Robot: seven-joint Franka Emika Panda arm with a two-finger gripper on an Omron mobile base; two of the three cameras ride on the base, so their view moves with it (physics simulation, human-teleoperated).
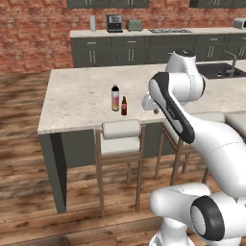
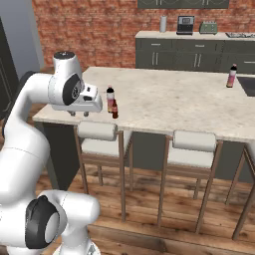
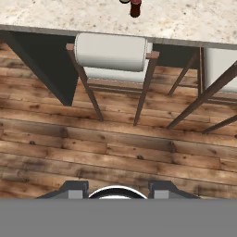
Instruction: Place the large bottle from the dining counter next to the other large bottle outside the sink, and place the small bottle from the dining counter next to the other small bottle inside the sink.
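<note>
Beige dining counter, 3 bottles upright

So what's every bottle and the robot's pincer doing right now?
Tall pink-to-yellow black-capped bottle: upright on the beige stone counter.
Tiny dark cola-style bottle: upright beside it.
Mostly pink black-capped bottle: upright, far along the counter.
Pincer: holding nothing, above the floor.

We saw the large bottle standing upright on the counter near its front edge, with the small bottle just beside it on the right. A white-cushioned stool stood below them, and the white arm was short of the counter's front edge.
</note>
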